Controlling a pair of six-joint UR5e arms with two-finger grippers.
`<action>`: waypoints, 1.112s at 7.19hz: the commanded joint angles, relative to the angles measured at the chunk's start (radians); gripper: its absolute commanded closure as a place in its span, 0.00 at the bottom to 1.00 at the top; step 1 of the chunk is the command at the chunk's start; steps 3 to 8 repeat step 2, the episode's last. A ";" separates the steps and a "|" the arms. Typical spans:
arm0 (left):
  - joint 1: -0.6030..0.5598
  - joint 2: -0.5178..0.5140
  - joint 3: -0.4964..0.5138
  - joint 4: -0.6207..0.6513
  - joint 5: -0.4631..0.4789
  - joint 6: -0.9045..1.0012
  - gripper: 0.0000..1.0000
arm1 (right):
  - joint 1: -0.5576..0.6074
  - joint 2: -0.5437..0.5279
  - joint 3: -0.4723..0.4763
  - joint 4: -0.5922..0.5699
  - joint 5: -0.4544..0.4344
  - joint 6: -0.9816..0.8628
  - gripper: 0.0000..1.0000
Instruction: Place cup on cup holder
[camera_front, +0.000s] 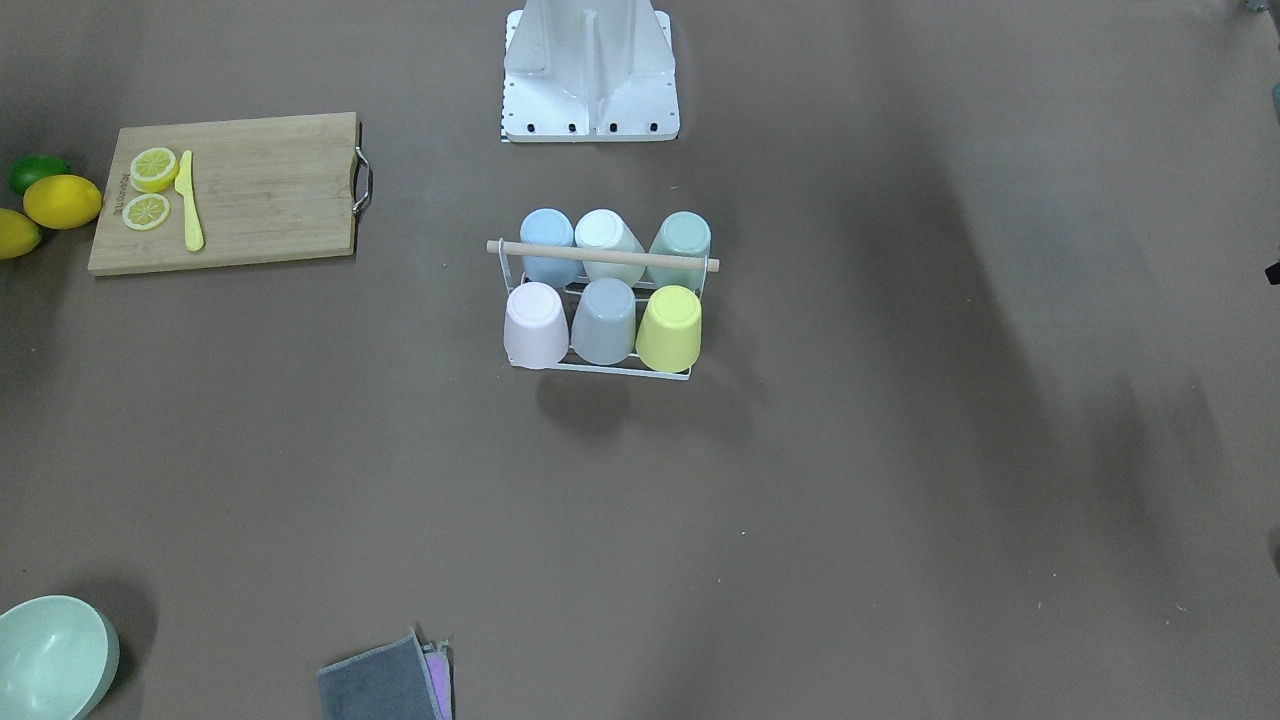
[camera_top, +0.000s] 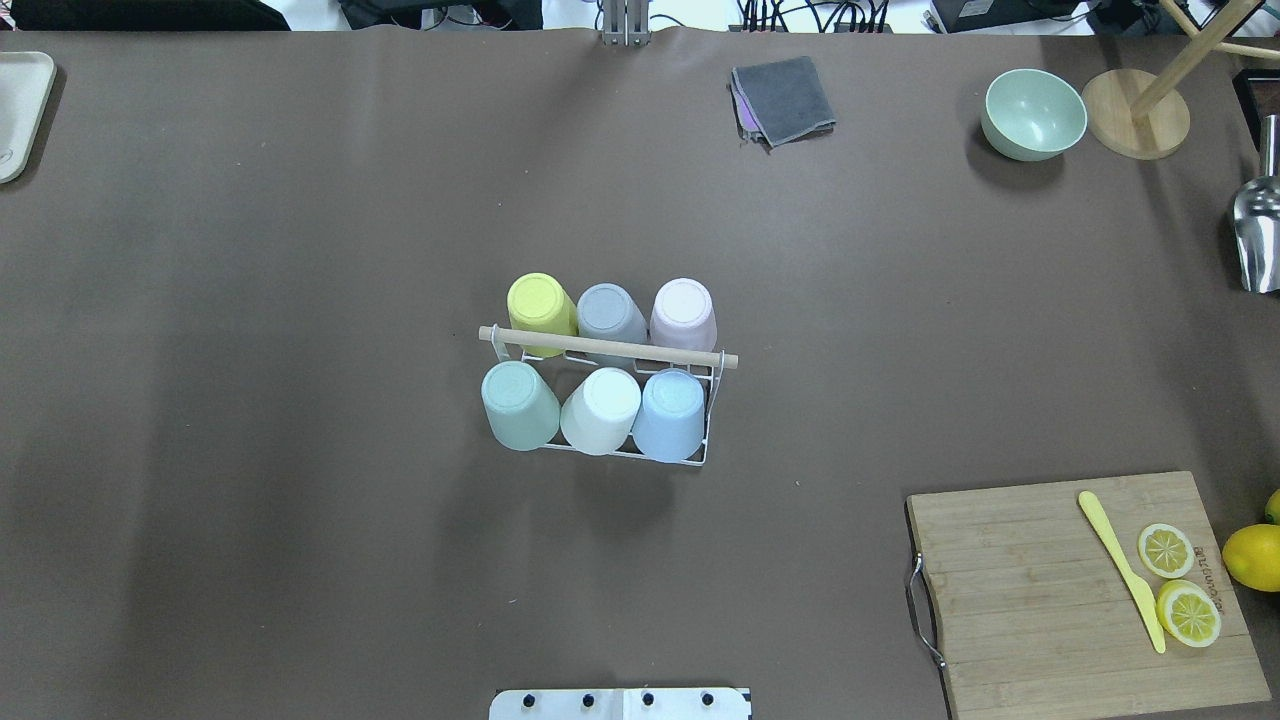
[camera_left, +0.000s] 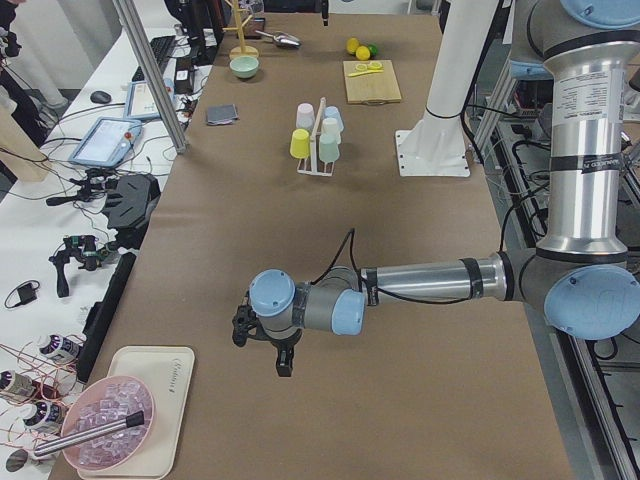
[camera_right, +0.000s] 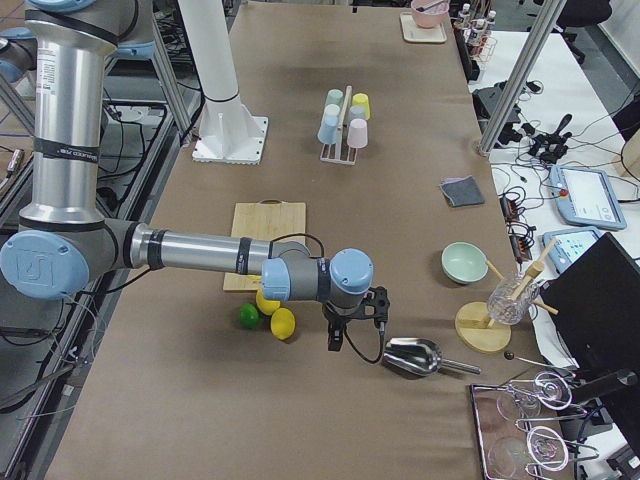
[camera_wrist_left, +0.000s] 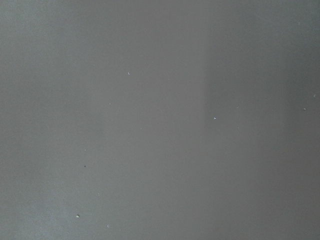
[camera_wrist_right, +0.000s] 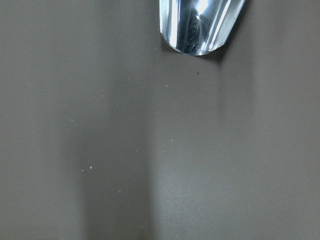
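Overhead exterior shows the wire cup holder (camera_top: 610, 347) mid-counter (camera_top: 300, 300), six smooth pastel cups (camera_top: 603, 408) upturned on it, well apart from both jaws, which are open.

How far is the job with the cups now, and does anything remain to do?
Done: six upturned cups fill the cup holder, three per row. In hand: nothing; the left gripper and right gripper hang far from it, no cup at either. Left: seemingly nothing, since no loose cup shows on the table.
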 joint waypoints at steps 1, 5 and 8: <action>0.000 0.000 -0.001 0.000 0.000 0.000 0.02 | 0.010 -0.004 -0.001 0.000 0.005 -0.001 0.02; 0.000 0.000 -0.001 0.000 0.000 0.000 0.02 | 0.012 -0.006 0.001 0.000 0.008 -0.001 0.02; 0.000 0.000 -0.001 0.000 0.000 0.000 0.02 | 0.012 -0.006 0.001 0.000 0.008 -0.001 0.02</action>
